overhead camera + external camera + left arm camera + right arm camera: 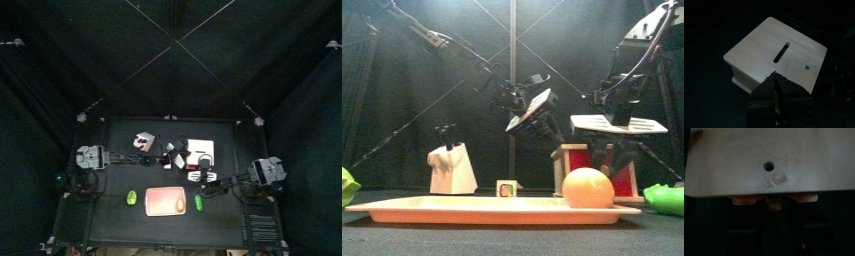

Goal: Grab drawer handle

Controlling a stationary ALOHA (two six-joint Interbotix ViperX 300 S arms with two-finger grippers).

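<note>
**Right pincer faces the drawer handle; left pincer hangs over the box lid**

Top view: the pale wooden drawer box (198, 151) sits mid-worktop (107, 225), nearer the right arm. Front view: its red front (577, 160) shows behind the orange egg (588, 187) on the pink tray (489, 209). Left wrist view: the left pincer (776, 82), tips pressed together and empty, points at the box's slotted top. Right wrist view: the small drawer handle (773, 203) lies straight ahead of the right pincer (773, 217), under the lid's edge; whether it is open I cannot tell.
</note>
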